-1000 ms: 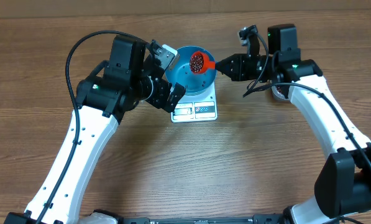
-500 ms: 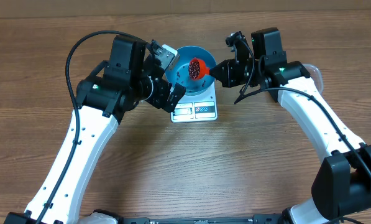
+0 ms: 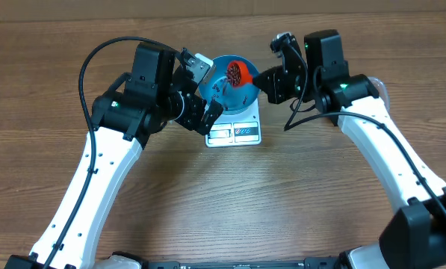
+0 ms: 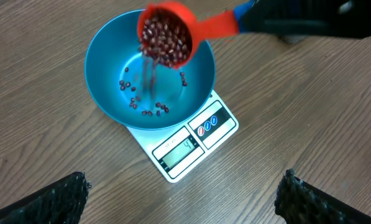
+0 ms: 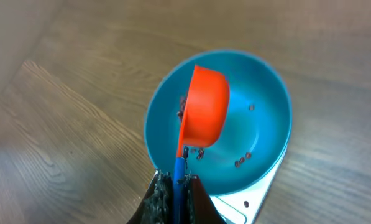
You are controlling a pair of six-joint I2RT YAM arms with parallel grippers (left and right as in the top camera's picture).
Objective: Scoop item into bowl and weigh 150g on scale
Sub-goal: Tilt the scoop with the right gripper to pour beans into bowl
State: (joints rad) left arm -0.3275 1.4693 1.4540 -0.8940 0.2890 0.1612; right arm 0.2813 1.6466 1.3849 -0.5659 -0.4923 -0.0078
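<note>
scoop tips further than earlier, beans spilling into bowl on scale | right claw clenched on scoop handle | left claw released beside bowl

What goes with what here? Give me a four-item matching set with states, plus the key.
Things:
1. scoop
2. bowl
3. scale
4. left pincer

States:
A. open, empty
B. tilted, beans pouring out
C. underneath the bowl, display visible
D. on the scale, a few beans inside

Pairs: 1-B, 2-D, 3-C, 4-A
</note>
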